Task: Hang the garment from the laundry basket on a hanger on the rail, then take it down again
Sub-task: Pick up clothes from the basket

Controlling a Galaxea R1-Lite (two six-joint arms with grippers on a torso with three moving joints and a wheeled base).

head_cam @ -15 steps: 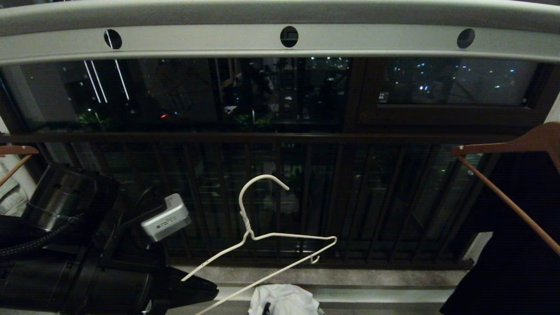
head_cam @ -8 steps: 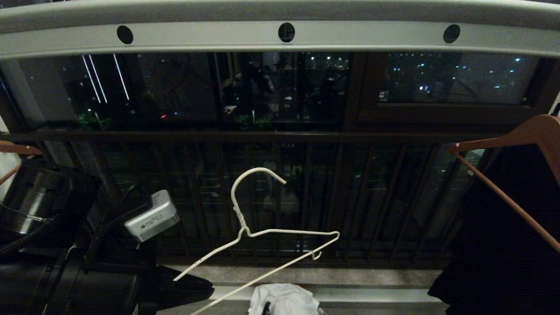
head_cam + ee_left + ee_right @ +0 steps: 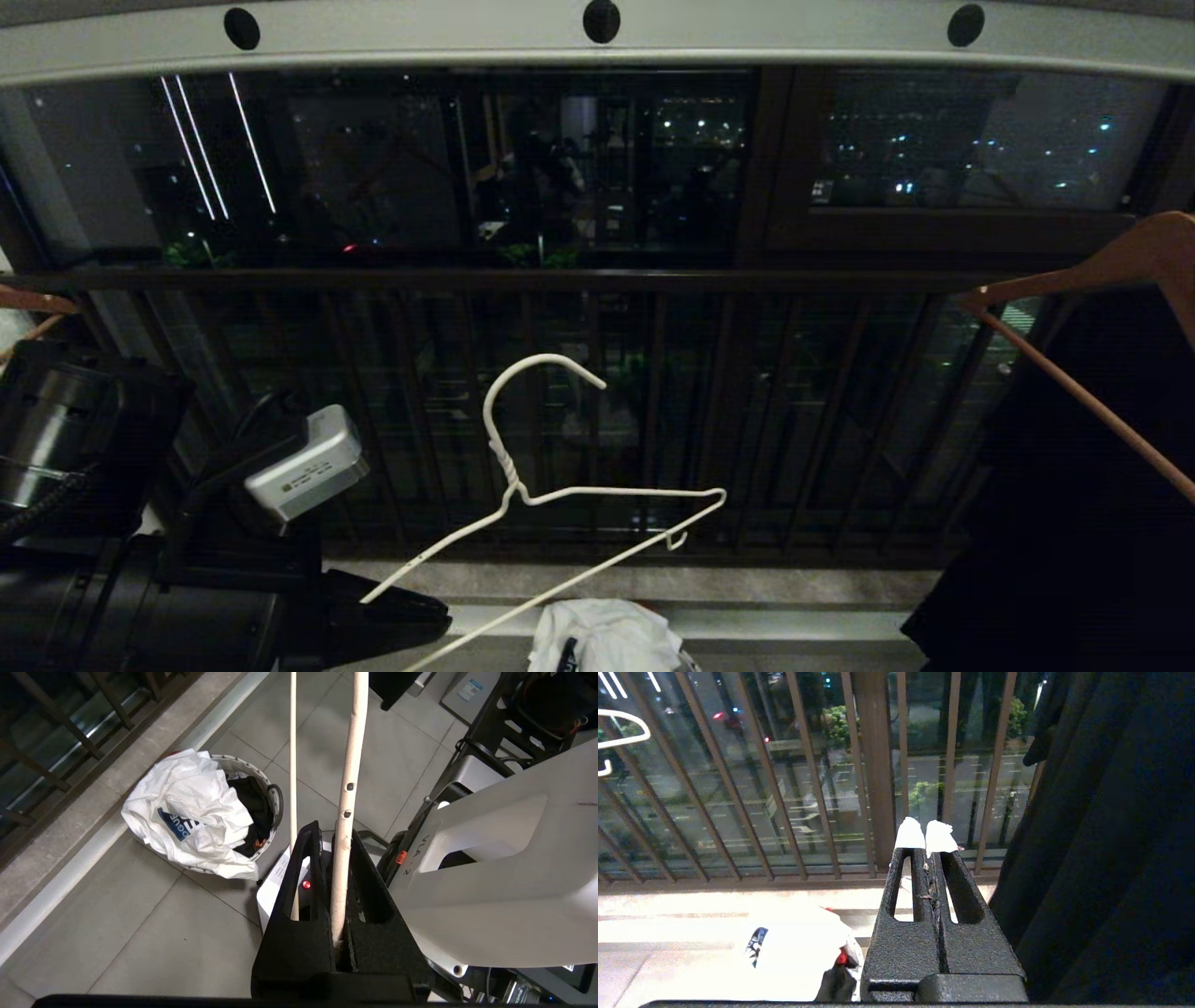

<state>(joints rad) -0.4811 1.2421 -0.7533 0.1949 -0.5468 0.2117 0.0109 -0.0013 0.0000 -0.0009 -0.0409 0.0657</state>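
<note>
Head view: left gripper, low on the robot's left, is clamped on one arm of the white wire hanger, which stands tilted in the air well below the rail, hook uppermost and free of it. Left wrist view: the garment lies crumpled in and over the laundry basket on the tiled floor. Right wrist view: right gripper hangs empty, fingers pressed together, near the black garment.
</note>
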